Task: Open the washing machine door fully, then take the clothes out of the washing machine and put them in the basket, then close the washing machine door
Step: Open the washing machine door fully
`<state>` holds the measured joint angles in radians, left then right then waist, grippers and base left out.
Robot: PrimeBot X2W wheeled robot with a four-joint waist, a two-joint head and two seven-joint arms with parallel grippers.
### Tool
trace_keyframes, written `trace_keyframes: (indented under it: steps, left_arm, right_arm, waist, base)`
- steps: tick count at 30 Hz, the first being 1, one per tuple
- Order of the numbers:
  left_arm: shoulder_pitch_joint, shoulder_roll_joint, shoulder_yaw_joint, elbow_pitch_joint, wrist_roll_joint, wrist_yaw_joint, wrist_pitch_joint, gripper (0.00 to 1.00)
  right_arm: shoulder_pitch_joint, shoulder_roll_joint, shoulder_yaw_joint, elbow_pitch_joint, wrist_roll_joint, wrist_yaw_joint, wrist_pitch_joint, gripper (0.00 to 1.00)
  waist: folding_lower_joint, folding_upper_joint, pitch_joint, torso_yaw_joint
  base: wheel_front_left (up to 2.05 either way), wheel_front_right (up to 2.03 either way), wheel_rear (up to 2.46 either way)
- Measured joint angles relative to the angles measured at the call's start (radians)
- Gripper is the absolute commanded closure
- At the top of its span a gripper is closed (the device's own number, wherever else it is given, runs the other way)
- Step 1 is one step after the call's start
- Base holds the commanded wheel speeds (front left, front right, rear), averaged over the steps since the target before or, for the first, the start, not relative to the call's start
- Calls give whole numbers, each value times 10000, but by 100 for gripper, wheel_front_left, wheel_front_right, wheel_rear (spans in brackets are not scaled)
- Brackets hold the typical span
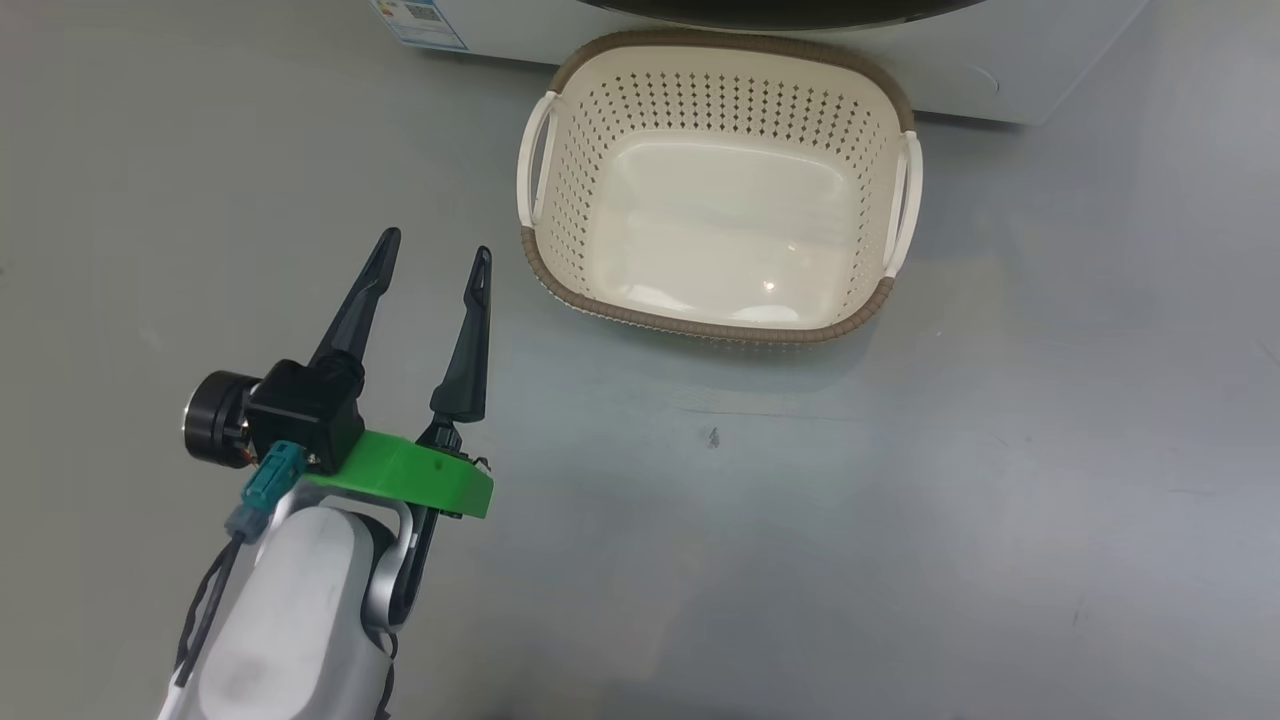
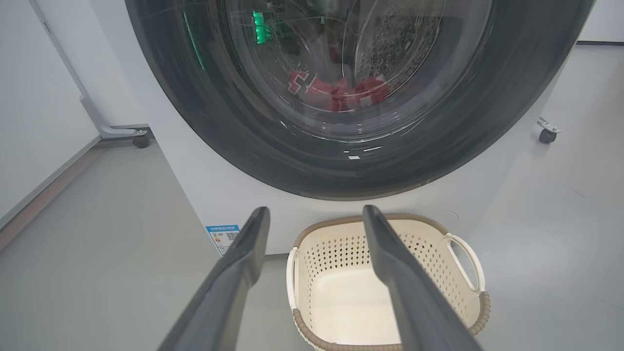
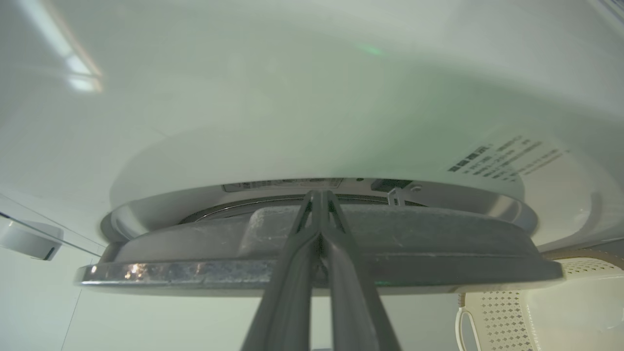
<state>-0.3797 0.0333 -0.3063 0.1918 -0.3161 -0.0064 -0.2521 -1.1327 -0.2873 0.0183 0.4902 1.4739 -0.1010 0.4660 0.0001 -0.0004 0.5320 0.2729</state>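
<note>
The washing machine (image 2: 204, 195) is white, and the glossy black ring of its door (image 2: 219, 122) faces me. Red clothes (image 2: 336, 92) with white marks lie in the drum behind the glass. The cream basket (image 1: 700, 330) stands on the floor just in front of the machine and holds nothing. My left gripper (image 1: 437, 244) hangs open over the floor left of the basket, pointing at the machine; its fingertips (image 2: 261, 214) frame the basket (image 2: 438, 263). My right gripper (image 3: 319, 193) is shut, its tips reaching past the door's rim (image 3: 438, 243) into the narrow gap against the white front (image 3: 292, 97).
A blue label (image 2: 223, 236) sits low on the machine's left front. A wheeled stand's caster (image 2: 140, 141) is by the left wall and another caster (image 2: 546, 135) is at the right. Grey floor spreads around the basket (image 3: 512, 312).
</note>
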Motion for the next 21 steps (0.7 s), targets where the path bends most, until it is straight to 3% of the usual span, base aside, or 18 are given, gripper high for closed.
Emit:
trace_keyframes:
  steps: [21]
  left_arm:
    - [-291, -52, -132, 104, -6, -4, -2, 0]
  right_arm:
    - [-852, -98, 38, 1118, 109, -61, 587, 100]
  waist:
    - [-1, 0, 379, 369]
  base:
    - [0, 0, 0]
